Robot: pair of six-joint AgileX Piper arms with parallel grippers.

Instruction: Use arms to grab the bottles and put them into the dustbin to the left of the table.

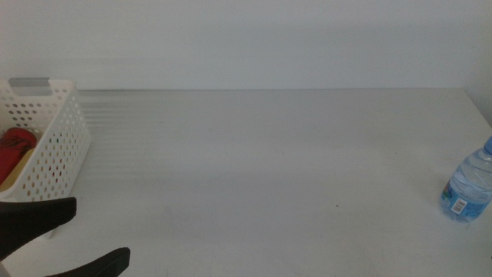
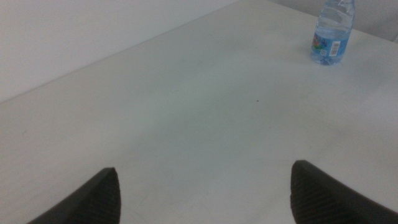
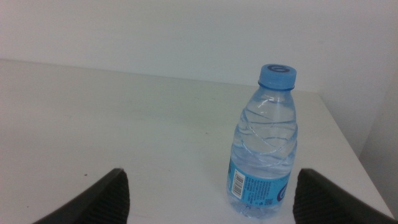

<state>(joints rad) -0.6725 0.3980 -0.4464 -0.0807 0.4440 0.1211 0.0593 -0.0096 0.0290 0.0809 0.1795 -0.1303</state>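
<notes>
Surface: wide, matte white, running back to a pale wall.

Basket: white, with rows of round holes and a grey handle on its far rim. Sits at the surface's left edge in the middle view. Inside it, a red can lies against the left side; a strip of yellow shows beside it, too little to identify.

Left pincer: two dark jaws in the lower left corner of the middle view, just in front of the basket. Jaws spread wide, released, nothing between them. Its wrist view looks across the bare surface toward the water bottle far off.

Right pincer: out of the middle view. Jaws spread apart, released, the bottle upright just beyond them and nearer the right jaw than the left; not touching.

Water bottle: small, clear bluish, blue cap, blue label with barcode. Stands upright near the surface's right edge, well apart from the basket.
</notes>
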